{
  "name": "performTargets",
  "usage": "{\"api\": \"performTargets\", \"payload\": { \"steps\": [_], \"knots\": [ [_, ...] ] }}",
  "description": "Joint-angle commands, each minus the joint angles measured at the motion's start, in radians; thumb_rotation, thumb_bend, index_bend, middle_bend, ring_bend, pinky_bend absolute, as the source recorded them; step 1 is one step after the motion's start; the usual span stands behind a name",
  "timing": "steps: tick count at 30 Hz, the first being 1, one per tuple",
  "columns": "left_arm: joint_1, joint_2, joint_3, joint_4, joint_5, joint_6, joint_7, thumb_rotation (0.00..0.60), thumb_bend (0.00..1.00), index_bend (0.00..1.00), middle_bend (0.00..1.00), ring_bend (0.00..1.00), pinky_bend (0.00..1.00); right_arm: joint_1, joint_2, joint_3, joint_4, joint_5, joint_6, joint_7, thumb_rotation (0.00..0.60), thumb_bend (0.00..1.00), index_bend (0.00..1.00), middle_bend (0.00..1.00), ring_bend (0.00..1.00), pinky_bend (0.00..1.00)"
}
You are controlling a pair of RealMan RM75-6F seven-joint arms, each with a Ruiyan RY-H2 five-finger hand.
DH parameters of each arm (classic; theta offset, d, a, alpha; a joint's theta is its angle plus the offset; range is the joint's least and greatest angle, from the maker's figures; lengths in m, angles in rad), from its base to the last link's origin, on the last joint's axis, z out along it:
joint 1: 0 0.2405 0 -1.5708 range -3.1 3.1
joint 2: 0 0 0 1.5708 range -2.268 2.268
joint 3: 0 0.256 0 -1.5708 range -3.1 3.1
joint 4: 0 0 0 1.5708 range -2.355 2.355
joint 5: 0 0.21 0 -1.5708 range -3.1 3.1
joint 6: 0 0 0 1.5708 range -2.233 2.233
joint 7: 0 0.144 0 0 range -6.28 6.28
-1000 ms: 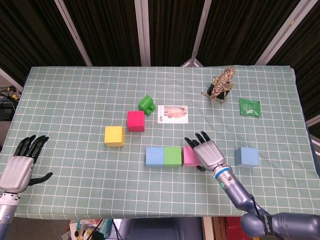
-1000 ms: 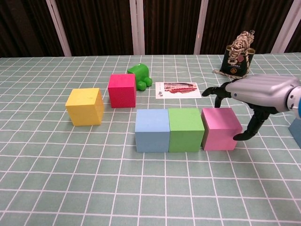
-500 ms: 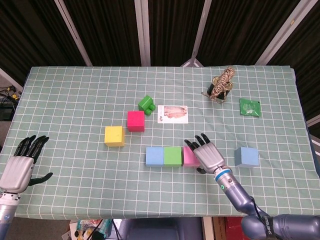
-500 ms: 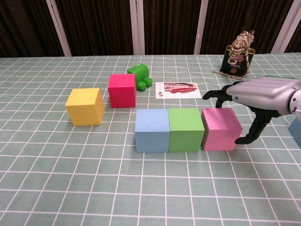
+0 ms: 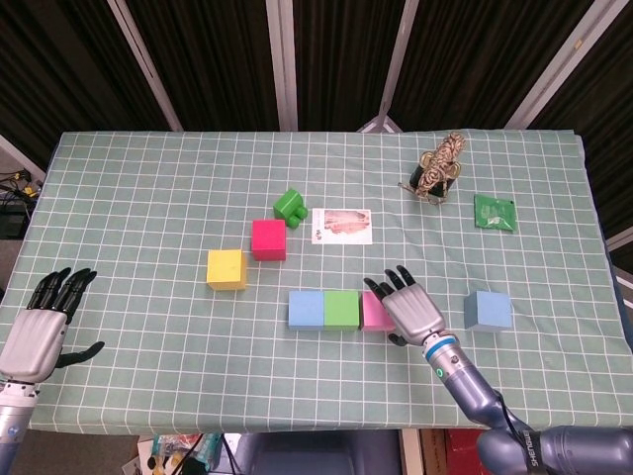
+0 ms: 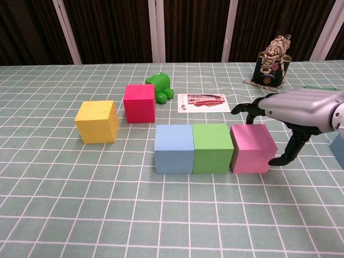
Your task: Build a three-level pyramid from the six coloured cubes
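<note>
Light blue cube (image 6: pixel 173 148), green cube (image 6: pixel 213 147), pink cube (image 6: pixel 252 147), yellow cube (image 6: pixel 97 121), red cube (image 6: pixel 139 102); green-and-white checked tablecloth (image 6: pixel 80 204).

A lab: checked tablecloth (image 5: pixel 148 198), black curtains (image 5: pixel 198 59) with metal struts behind.

My right hand (image 5: pixel 413 309) and left hand (image 5: pixel 38 334) have silver backs, black fingers, and grey-blue forearms; a green-lit wrist ring shows on the right.
</note>
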Motion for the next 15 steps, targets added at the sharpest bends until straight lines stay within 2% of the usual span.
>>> {"api": "performTargets", "payload": {
  "steps": [1, 8, 15],
  "knots": [
    [0.0, 0.0, 0.0, 0.0, 0.0, 0.0, 0.0, 0.6, 0.09, 0.0, 0.06, 0.0, 0.03, 0.001, 0.001, -0.001, -0.002, 0.002, -0.001, -0.002, 0.6, 0.24, 0.0, 0.25, 0.05, 0.0],
    [0.0, 0.0, -0.001, 0.001, 0.0, 0.001, -0.001, 0.6, 0.09, 0.0, 0.06, 0.0, 0.03, 0.002, -0.005, 0.003, 0.001, -0.002, 0.01, -0.002, 0.6, 0.24, 0.0, 0.24, 0.04, 0.0],
    [0.001, -0.001, -0.002, 0.002, -0.001, 0.002, 0.0, 0.6, 0.09, 0.0, 0.06, 0.0, 0.03, -0.002, -0.006, 0.008, 0.007, -0.015, 0.023, 0.008, 0.6, 0.24, 0.0, 0.09, 0.0, 0.0]
  ]
}}
